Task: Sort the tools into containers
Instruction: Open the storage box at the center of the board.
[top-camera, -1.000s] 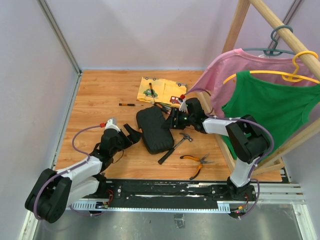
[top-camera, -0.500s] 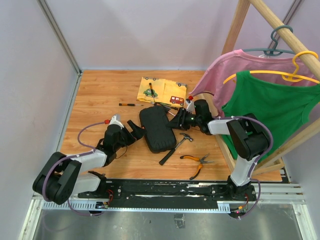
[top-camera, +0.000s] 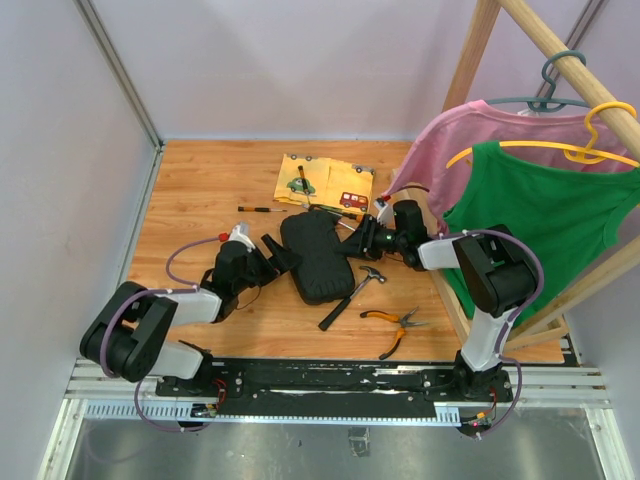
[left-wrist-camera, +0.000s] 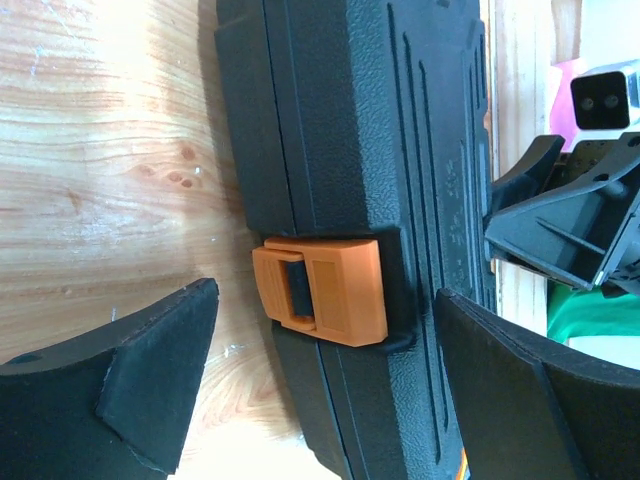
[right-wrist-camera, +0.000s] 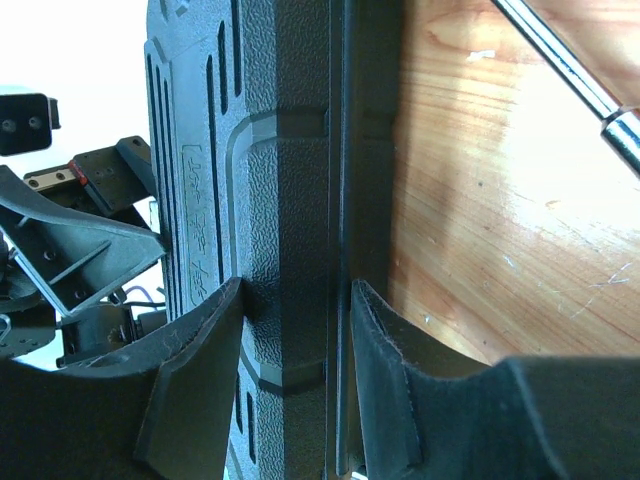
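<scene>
Top external: left jaws, spread, have neared the tool case (top-camera: 318, 258); right jaws pinch its edge.

Black ribbed case (top-camera: 318, 258), orange latch (left-wrist-camera: 322, 290)

Wooden tabletop (top-camera: 200, 190) has the closed black tool case (top-camera: 318, 257) mid-table, hammer (top-camera: 350, 294) and pliers (top-camera: 392, 325) beside it, and a thin screwdriver (top-camera: 262, 209) and yellow car-print cloth (top-camera: 322, 181) behind.

Walls: plain pale lilac-grey panels (top-camera: 300, 70) at the back and left.
Surface: orange-brown wooden plank board (top-camera: 200, 180), evenly lit, soft shadows.
Right side: pale timber clothes rack (top-camera: 570, 65); pink shirt (top-camera: 450, 140) and green shirt (top-camera: 540, 210) on hangers.
Near edge: black-and-silver metal rail (top-camera: 350, 380).
</scene>
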